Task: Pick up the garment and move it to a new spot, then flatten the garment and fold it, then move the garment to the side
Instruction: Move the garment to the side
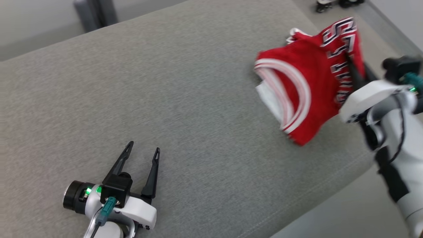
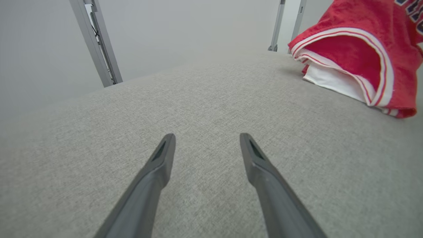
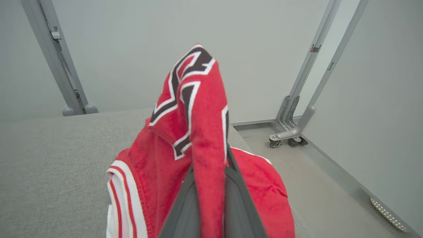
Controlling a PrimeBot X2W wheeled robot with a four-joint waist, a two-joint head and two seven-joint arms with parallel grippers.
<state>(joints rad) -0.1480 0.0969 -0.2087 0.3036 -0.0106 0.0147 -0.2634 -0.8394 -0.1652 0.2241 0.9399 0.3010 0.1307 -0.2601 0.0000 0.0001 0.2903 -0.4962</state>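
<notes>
Two long dark fingers (image 3: 183, 205) of the right tool (image 3: 210, 165) are clenching on a fold of the garment (image 1: 310, 62). It is a red sleeveless jersey with white-and-red banded trim and black-and-white lettering. The fingers are lying almost together, with just the thickness of red cloth between them. The pinched fold is rising past the fingertips and flopping over.

Seen from the head camera, this tool is sitting near the far right edge of a desk (image 1: 165, 82) covered in grey woven fabric. Its pale wrist (image 1: 366, 94) is reaching in from the right.

The garment is hanging bunched from the grip, partly lifted. The neckline is gaping towards the robot's left, showing a white inner layer. The lower edge is appearing to rest on the desk, though blur is making the contact hard to judge.

On the robot's left, the left tool (image 1: 144, 146) is released, its two fingers splayed wide apart with bare grey fabric between them. It is sitting low over the desk, close to the near edge.

The garment is lying well apart from this tool, off to its right and farther across the desk.

Beyond the desk, grey metal posts (image 3: 62, 66) are standing against a plain pale wall. A wheeled frame foot (image 3: 287, 137) is resting on the floor (image 3: 317, 178) past the desk's right side.
</notes>
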